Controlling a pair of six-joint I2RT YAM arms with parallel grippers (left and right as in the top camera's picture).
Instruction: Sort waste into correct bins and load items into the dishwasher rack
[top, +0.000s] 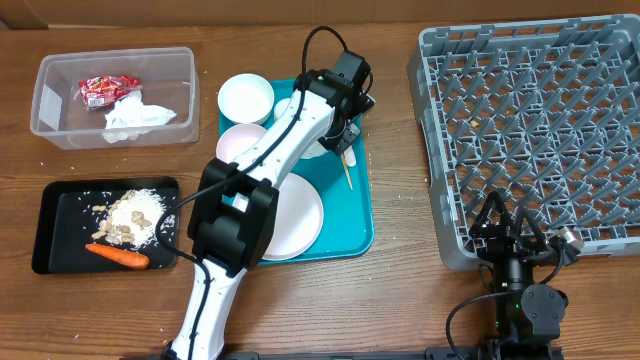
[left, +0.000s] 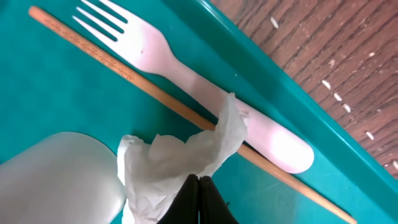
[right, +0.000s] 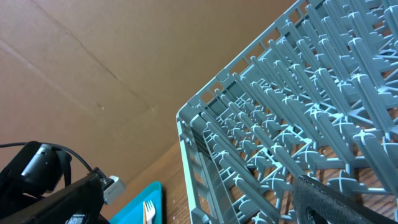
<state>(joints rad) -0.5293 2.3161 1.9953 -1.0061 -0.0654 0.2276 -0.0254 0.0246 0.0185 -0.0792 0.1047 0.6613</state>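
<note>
The crumpled white napkin (left: 186, 152) lies on the teal tray (left: 62, 106), with its far end draped over the wooden stick (left: 124, 71) and the fork (left: 180, 68) handle. The left fingers (left: 189, 202), pressed together, are just above its near edge. The right fingers (right: 339, 202) stand spread wide at the dishwasher rack's (top: 430, 120) near corner, holding nothing.

Clear tub (top: 60, 58) at far left holds a red wrapper (top: 103, 88) and a crumpled white napkin (top: 135, 118). Just below it, the black tray (top: 45, 235) carries rice and beige scraps (top: 135, 212), with an orange carrot (top: 117, 256) lying along its near edge. On the teal tray (top: 355, 225): white bowl (top: 246, 98), pink bowl (top: 238, 143), pale plate (top: 298, 222), and a white fork (left: 149, 50) and wooden stick (left: 124, 70) lying side by side and touching, with a second napkin (left: 186, 152) draped over both and lying just below the left gripper (left: 199, 190); the grey pegged rack (top: 540, 120) sits flat at right.
</note>
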